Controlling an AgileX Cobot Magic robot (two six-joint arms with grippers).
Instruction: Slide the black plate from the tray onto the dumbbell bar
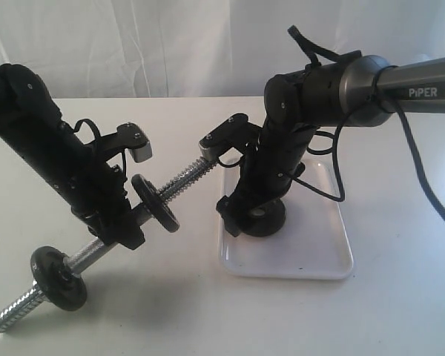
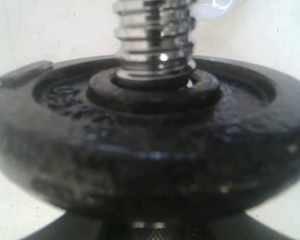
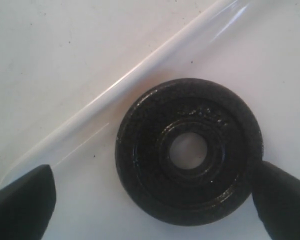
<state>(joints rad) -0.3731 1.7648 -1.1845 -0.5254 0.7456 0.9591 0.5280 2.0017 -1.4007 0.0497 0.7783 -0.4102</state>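
Note:
The black plate lies flat in the white tray, near its rim. My right gripper hangs open over it with one finger on each side. One fingertip is right at the plate's edge, and the other stands well clear. In the exterior view the right gripper is just above the plate in the tray. My left gripper is shut on the middle of the dumbbell bar, holding it tilted, its threaded end aimed at the tray. In the left wrist view its jaws are hidden.
Two other black discs sit on the bar: one just beyond the left gripper, filling the left wrist view, and one near the low end. The bar's threaded end rises past the near disc. A black cable hangs from the right arm.

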